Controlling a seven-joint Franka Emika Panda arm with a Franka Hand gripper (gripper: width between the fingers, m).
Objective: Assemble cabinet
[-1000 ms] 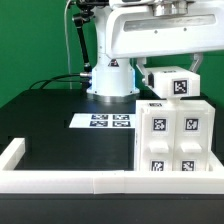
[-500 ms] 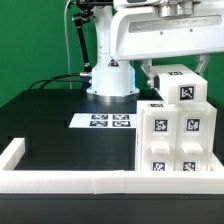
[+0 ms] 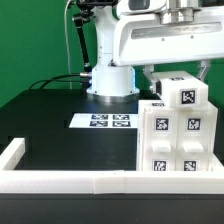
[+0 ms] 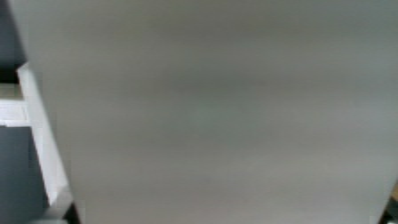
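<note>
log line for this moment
pincer: holding small block | small block: at top of cabinet body, contact unclear | wrist view: blurred pale surface

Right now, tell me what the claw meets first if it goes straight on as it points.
The white block that the claw appears to hold, filling the wrist view; past it, probably the cabinet body below, though depth is unclear.

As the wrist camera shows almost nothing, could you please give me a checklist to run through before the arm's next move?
1. The small block is at the top of the cabinet body: ok.
2. Block seated flush there: cannot tell.
3. The hand grips the block: cannot tell, jaws hidden.
4. Wrist view usable: not ok, a blurred grey surface fills it.
5. The block's tag faces the exterior view: ok.
6. The marker board lies uncovered: ok.
</note>
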